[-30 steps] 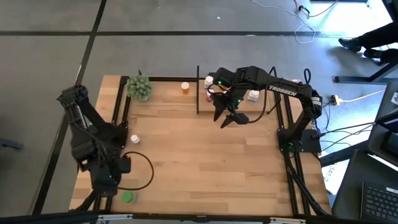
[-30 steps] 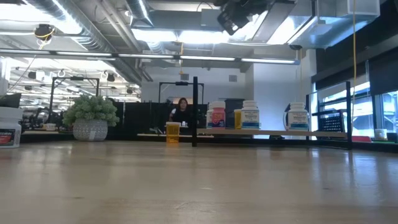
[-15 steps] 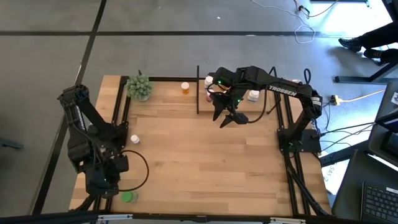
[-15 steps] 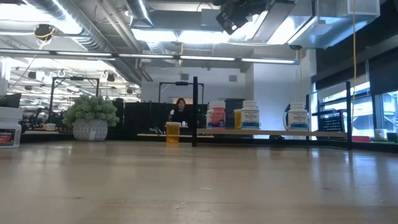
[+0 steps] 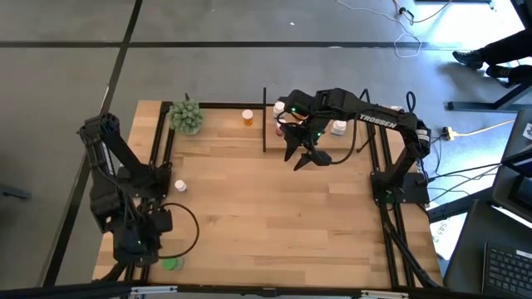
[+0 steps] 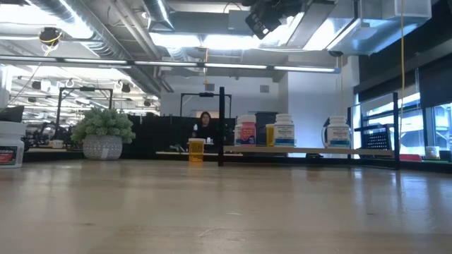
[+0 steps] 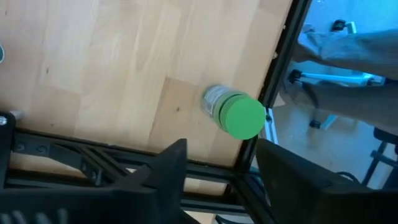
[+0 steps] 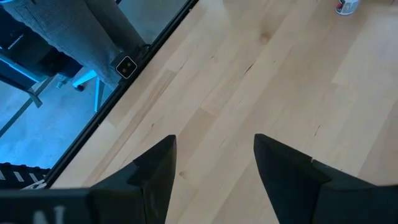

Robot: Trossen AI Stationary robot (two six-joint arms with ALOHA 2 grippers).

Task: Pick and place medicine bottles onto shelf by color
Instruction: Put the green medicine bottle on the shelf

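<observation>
A green-capped medicine bottle (image 7: 235,113) stands upright near the table's near left corner (image 5: 170,263), beside the black frame rail. My left gripper (image 7: 217,171) hovers open just above it, touching nothing. A white bottle (image 5: 179,186) stands farther along the left side, and an orange one (image 5: 248,117) stands at the far edge. The shelf (image 6: 311,149) at the far right carries four bottles, among them a pink-red one (image 6: 245,131) and a white one (image 6: 284,130). My right gripper (image 8: 214,162) hangs open over bare wood in front of the shelf (image 5: 303,158).
A green bushy plant (image 5: 187,116) in a pot stands at the far left. Black frame rails run along the table's sides (image 7: 273,81). A black post (image 5: 264,120) marks the shelf's left end. The table's middle (image 5: 274,216) is bare wood.
My left arm has swung a little toward the table's left edge above the green bottle, which has stayed where it was. My right arm has kept still.
</observation>
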